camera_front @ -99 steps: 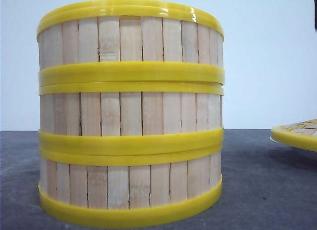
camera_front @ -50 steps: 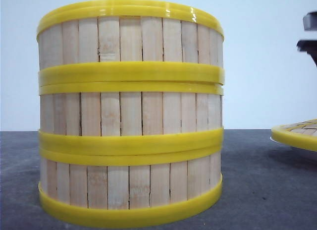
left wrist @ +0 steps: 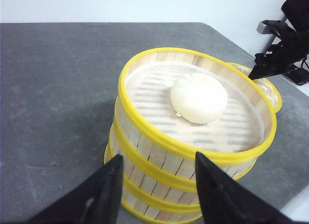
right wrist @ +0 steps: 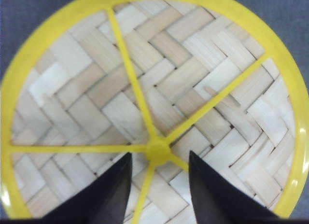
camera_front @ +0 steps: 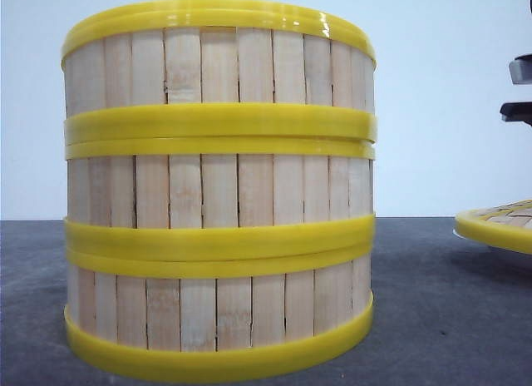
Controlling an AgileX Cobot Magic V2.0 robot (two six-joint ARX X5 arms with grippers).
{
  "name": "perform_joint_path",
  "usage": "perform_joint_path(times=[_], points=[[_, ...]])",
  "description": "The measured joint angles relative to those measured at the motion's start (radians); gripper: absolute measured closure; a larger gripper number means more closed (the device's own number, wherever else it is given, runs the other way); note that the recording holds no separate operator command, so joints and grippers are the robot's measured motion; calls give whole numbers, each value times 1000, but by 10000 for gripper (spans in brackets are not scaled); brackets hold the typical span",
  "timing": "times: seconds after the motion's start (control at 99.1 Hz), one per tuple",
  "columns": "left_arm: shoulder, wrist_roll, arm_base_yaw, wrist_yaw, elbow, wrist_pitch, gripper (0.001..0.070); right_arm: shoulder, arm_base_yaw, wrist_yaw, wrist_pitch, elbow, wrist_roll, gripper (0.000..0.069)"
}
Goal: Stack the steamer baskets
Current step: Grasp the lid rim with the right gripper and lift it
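Steamer baskets [camera_front: 219, 190]: three stacked on bench [camera_front: 449, 319]; steamed bun [left wrist: 198, 98] in top one.
Left gripper [left wrist: 157, 185]: jaws parted, empty, beside stack.
Right gripper [right wrist: 157, 185]: jaws parted, empty, over woven lid [right wrist: 96, 89].

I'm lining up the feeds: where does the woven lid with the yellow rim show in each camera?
Front view: only the edge of the woven lid shows, low at the right border, right of the steamer baskets.
Left wrist view: a sliver of the lid peeks out behind the stack's far side.
Right wrist view: it fills the picture, hub between the open right gripper fingers.
Shared landmark: the lid's yellow rim.
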Motion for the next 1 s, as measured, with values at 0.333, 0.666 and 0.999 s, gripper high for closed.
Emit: perform_joint_path(times=[0.333,0.666,0.999], points=[[0,0,0,0,0,0,434,1,-2,-5,35,0,0,548],[0,0,0,0,0,3,434,1,-2,-13,13,0,0,619],[0,0,0,0,0,3,434,1,-2,-24,16,1,0,636]])
